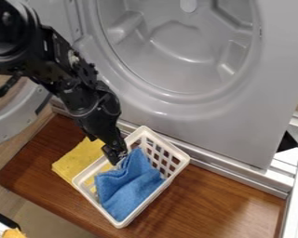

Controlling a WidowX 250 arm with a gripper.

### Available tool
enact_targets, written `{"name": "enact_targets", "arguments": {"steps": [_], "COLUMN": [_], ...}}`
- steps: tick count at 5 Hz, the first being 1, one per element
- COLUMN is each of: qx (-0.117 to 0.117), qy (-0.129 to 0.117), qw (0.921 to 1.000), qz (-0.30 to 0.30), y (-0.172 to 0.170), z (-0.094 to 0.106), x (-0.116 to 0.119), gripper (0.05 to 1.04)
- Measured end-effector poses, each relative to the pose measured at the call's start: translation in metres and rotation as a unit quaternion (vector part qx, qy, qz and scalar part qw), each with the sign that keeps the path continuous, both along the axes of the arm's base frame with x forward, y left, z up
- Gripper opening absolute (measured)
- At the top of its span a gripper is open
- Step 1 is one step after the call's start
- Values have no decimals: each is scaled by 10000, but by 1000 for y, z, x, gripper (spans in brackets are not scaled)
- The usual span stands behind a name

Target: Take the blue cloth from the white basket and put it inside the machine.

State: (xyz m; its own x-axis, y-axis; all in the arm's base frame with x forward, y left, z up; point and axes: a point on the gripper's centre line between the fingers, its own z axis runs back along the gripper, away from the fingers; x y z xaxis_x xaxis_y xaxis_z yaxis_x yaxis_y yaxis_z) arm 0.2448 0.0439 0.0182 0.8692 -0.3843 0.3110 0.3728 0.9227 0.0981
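Over the white basket, camera view: gripper at the upper end of the blue cloth; open or closed on it, cannot tell; step in hand looks to be the grasp; best done with a deep bite of the bunched fabric, then a straight lift until the hanging end clears the basket, before swinging to the machine; cloth lies inside the basket, mid-blue, soft-looking, rumpled, creased, a ridge of folds towards the gripper.
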Motion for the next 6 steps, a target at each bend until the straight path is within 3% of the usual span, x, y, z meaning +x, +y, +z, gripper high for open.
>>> {"name": "enact_targets", "arguments": {"steps": [2, 3, 4, 6], "qx": [-108, -139, -104, 85], "qy": [244, 224, 343, 405], "qw": [9995, 9993, 9984, 9976], "qz": [-144, -282, -427, -563], "y": [-6, -10, -14, -22], "z": [-23, -27, -37, -36], "x": [-3, -1, -3, -6], "gripper": [1001, 1001, 1001, 1001]}}
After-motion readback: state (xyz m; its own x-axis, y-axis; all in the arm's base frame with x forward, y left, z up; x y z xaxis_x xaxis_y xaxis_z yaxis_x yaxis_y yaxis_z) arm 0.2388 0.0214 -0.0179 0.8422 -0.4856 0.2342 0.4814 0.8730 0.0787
